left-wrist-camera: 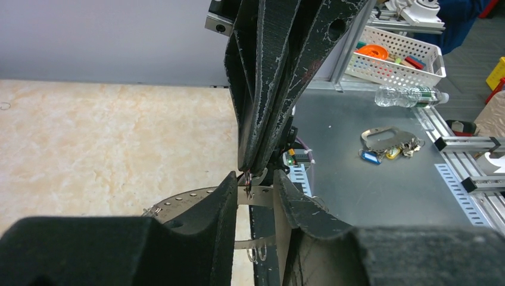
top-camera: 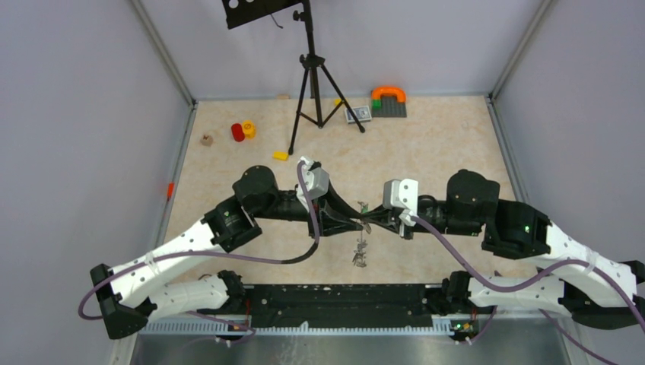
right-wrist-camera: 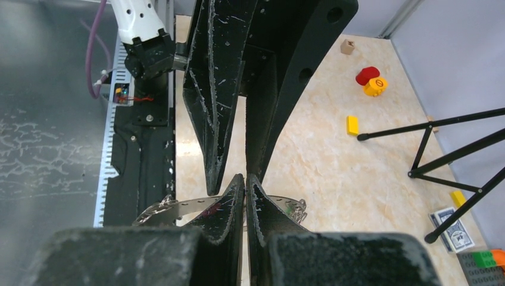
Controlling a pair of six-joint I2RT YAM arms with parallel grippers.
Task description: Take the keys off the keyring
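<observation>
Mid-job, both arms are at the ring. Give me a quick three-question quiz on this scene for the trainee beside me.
1. True or false: the right gripper is shut on the keyring.
2. Where are the keys? A: hanging from the keyring between the two arms. B: lying against the far wall. C: piled on the right arm's base.
3. Fill in: the block beside the nearest foot of the tripod is coloured ___.

Key: 1 true; 2 A; 3 yellow.
</observation>
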